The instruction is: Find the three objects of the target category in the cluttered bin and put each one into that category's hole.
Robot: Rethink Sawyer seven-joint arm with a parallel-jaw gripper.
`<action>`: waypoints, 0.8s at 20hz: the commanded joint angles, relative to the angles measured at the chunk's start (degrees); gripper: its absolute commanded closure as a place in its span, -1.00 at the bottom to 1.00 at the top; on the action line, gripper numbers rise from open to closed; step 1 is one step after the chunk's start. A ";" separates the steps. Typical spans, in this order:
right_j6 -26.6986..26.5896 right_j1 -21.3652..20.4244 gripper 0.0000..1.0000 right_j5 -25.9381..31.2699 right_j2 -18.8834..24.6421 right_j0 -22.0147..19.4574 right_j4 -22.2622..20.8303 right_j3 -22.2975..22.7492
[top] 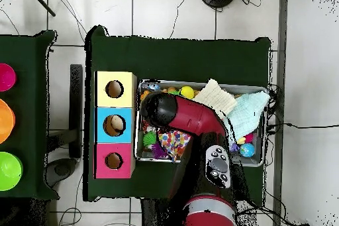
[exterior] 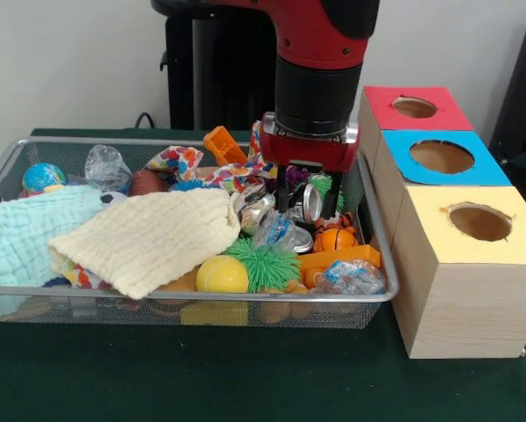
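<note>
The wire mesh bin [exterior: 17, 149] is full of clutter; it also shows in the overhead view [top: 198, 83]. My gripper [exterior: 307, 209] reaches down into its right part, fingers [exterior: 283, 200] apart on either side of a shiny metal tin [exterior: 312, 204], holding nothing. One wad of clear plastic film with blue print [exterior: 273, 229] lies just below the fingertips. A second wad [exterior: 351, 277] is in the front right corner, a third [exterior: 105, 167] at the back left. The blue-faced box's hole [exterior: 441, 156] is right of the bin. In the overhead view [top: 114, 124] the arm hides the gripper.
A yellow cloth [exterior: 153, 236] and a pale blue cloth [exterior: 25, 237] cover the bin's left half. A yellow ball [exterior: 221, 275], a spiky green ball [exterior: 265, 262] and orange toys [exterior: 338, 257] lie near the front. The red-faced box [exterior: 414, 107] and yellow-faced box [exterior: 479, 221] flank the blue one.
</note>
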 commanded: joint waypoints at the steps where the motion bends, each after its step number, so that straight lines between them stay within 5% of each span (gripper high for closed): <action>1: 4.48 1.36 -1.00 1.72 2.26 -2.74 -2.90 -0.53; 16: 5.06 1.77 -1.00 3.17 1.78 -0.91 -3.64 -1.96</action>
